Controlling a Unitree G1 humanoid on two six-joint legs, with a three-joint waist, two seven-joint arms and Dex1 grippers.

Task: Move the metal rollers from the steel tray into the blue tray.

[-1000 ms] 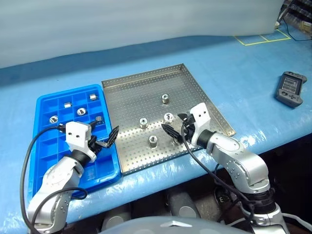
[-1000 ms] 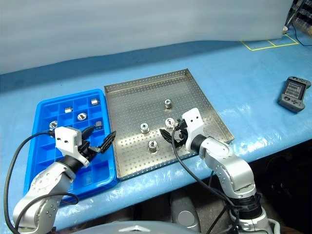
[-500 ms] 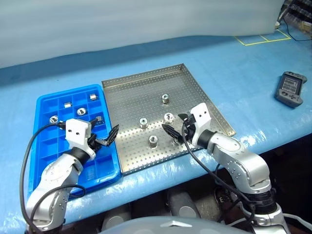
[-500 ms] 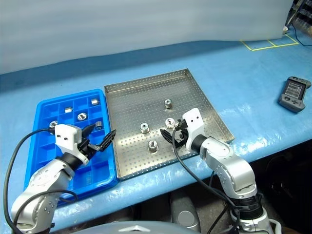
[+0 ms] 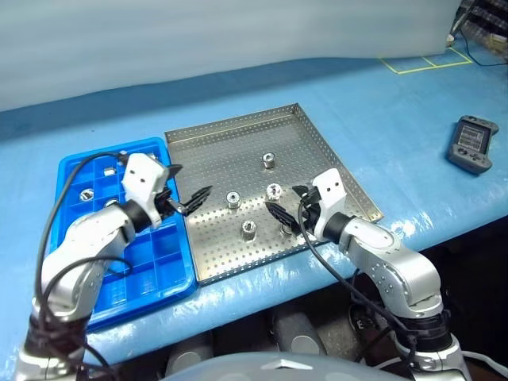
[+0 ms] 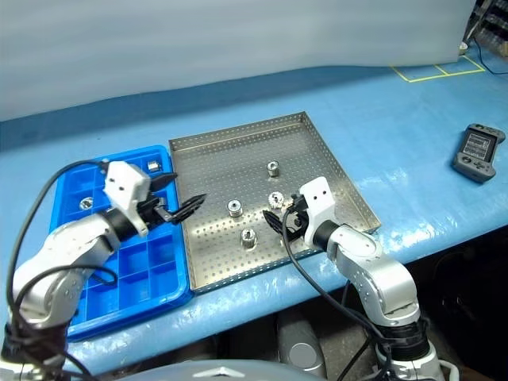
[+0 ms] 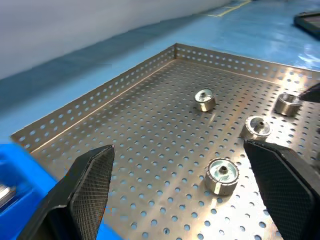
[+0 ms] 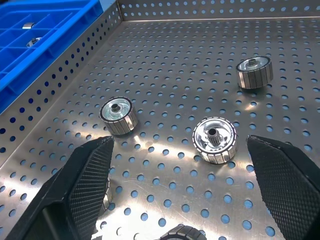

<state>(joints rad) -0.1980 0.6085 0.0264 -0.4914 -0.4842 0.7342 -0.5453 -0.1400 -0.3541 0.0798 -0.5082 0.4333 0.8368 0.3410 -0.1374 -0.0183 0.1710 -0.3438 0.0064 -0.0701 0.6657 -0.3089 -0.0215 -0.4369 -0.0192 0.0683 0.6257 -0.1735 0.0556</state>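
The steel tray (image 5: 214, 151) lies in the middle of the table with several metal rollers (image 5: 234, 199) standing on its perforated bottom. The blue tray (image 5: 159, 262) sits against its left side and holds a few rollers (image 5: 86, 194) in its far compartments. My left gripper (image 5: 186, 186) hovers open and empty over the seam between the two trays, pointing at the rollers (image 7: 222, 175). My right gripper (image 5: 290, 203) stays open and empty low over the steel tray's near right part, with one roller (image 8: 214, 140) just ahead of its fingers.
A dark handheld controller (image 5: 474, 144) lies on the blue table cover at the far right. Yellow tape marks (image 5: 421, 62) show at the back right. The table's front edge runs just below both trays.
My left gripper has risen and swung right and forward, from over the blue tray's near compartments to the steel tray's left edge. The right gripper and the rollers have not moved.
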